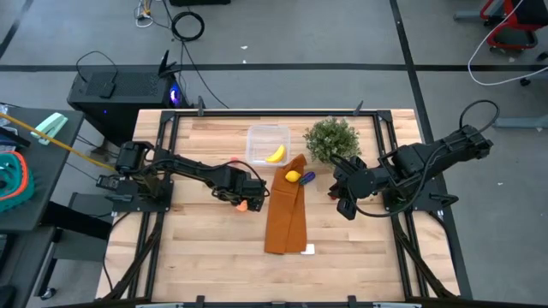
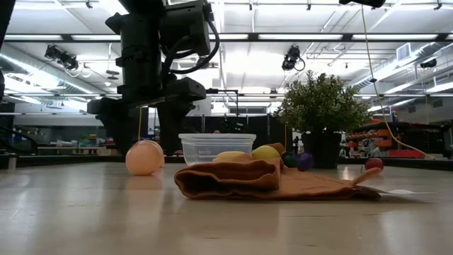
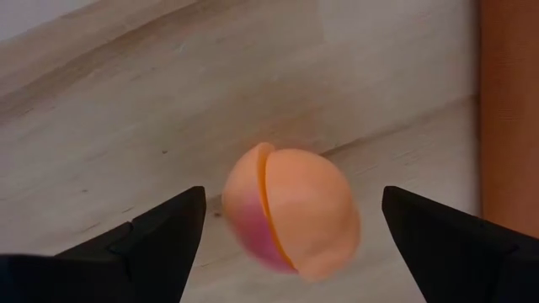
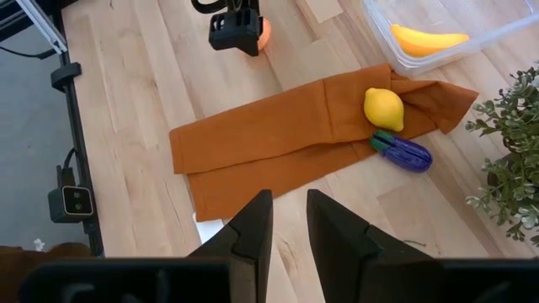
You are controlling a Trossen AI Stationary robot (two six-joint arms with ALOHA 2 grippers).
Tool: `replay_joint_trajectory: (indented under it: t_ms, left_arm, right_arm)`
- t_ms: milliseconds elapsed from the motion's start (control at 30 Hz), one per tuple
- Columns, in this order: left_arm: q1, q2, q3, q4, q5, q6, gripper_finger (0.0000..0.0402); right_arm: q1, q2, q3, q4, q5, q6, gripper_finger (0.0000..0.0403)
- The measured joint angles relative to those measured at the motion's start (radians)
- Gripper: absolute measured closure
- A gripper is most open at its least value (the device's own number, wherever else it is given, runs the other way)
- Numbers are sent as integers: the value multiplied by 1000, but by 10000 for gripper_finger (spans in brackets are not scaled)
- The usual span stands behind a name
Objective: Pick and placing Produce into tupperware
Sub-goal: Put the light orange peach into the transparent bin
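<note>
while only the banana (image 1: 275,155) lies inside the tupperware (image 1: 267,143), the job reads as barely begun: one piece stowed, the rest still out.

tupperware sits near the far edge of the surface (image 1: 205,248), about midway along it, just beside the potted plant (image 1: 331,139).

lemon (image 1: 293,176) rests on the far end of the orange-brown cloth (image 1: 285,218), near the tupperware's near side. purple piece (image 1: 307,176) lies just beside the lemon, at the cloth's edge toward the plant.

peach-orange round fruit (image 3: 290,206) sits on bare wood beside the cloth's left edge, toward the middle of the surface. left pincer (image 3: 286,240) hangs over it, fingers spread wide, one on each side of the fruit and apart from it; nothing gripped yet. judgement: this fruit looks like the piece in hand, with closing, lifting and carrying to the tupperware still ahead.

right pincer (image 4: 289,227) waits over the right half of the surface, near the plant; its fingers stand close together with a narrow gap, and nothing shows between them.

low view shows a small red piece (image 2: 374,163) far off to the right side; cannot place it in the high view.

left to do, as judged: round fruit, lemon, purple piece, red piece.

writing: none legible. a small white tag (image 1: 307,250) lies at the cloth's near end; no text can be read on it. no brands seen.
</note>
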Motion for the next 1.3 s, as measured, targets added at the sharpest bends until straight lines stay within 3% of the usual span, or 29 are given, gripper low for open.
replay_joint_trajectory:
  t_ms: [333, 967, 1300]
  left_arm:
    - [0, 0, 0, 0, -1, 0, 39]
    - [0, 0, 0, 0, -2, 19, 140]
    - [0, 0, 1, 0, 17, 35, 138]
  right_arm:
    - [0, 0, 0, 0, 0, 0, 320]
    - [0, 0, 0, 0, 0, 0, 320]
    - [0, 0, 0, 0, 0, 0, 320]
